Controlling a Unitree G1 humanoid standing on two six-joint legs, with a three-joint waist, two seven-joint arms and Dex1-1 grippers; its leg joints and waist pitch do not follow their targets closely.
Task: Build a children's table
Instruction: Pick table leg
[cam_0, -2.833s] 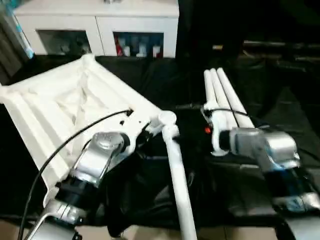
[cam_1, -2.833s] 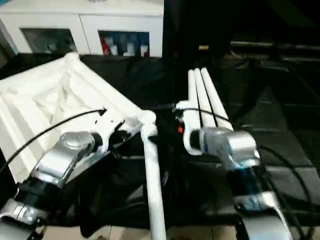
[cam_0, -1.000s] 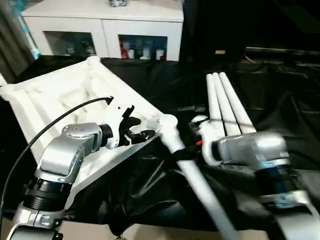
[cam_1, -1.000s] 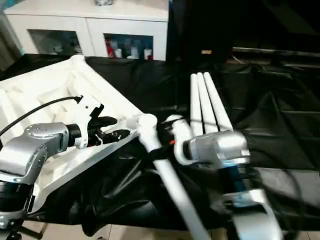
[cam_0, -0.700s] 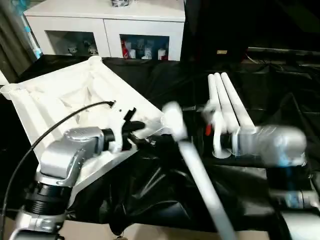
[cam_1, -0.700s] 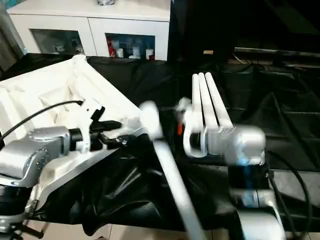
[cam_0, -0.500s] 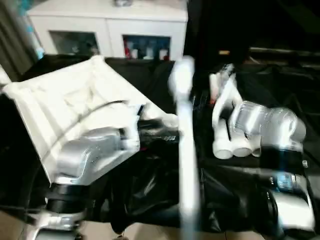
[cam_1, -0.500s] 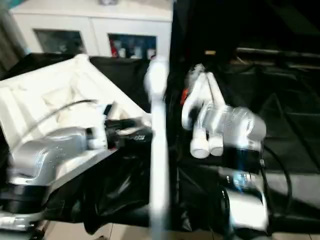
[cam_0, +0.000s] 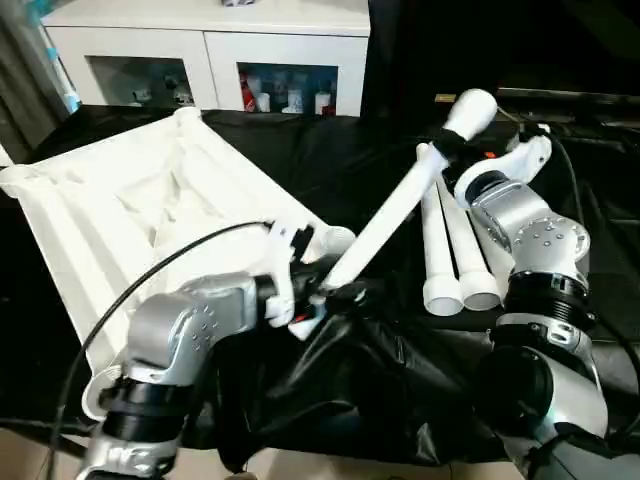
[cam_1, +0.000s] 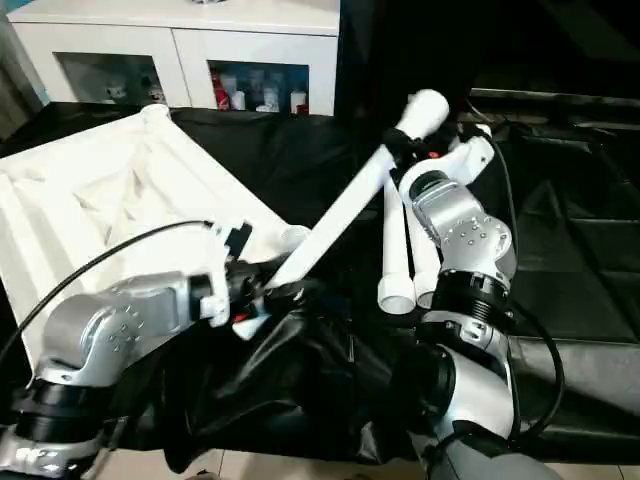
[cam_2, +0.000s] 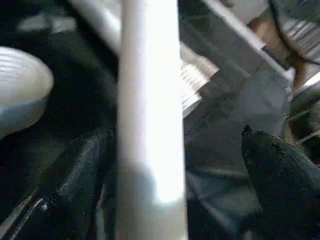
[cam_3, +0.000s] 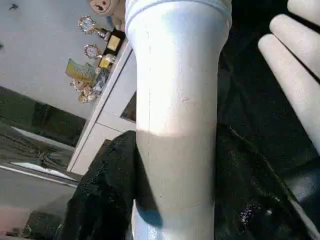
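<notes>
The children's table top (cam_0: 120, 200) lies upside down at the left, ribbed underside up, with a corner socket (cam_0: 338, 238) facing the middle. One white leg (cam_0: 390, 215) slants from beside that socket up to the back right. My right gripper (cam_0: 445, 150) is shut on it just below its upper end, and the leg (cam_3: 177, 125) runs between that gripper's fingers. My left gripper (cam_0: 325, 295) is open at the lower end. There the leg (cam_2: 150, 100) passes between the black fingers (cam_2: 80, 170), with a gap on one side.
More white legs (cam_0: 450, 250) lie side by side on the black cloth (cam_0: 380, 400) under my right arm. A white glass-door cabinet (cam_0: 210, 40) stands along the back. A black cable (cam_0: 150, 270) loops from my left arm over the table top.
The right arm has swung the leg up: it lay pointing toward the front edge and now slants up to the back right. The left gripper has opened wider and moved to the leg's lower end.
</notes>
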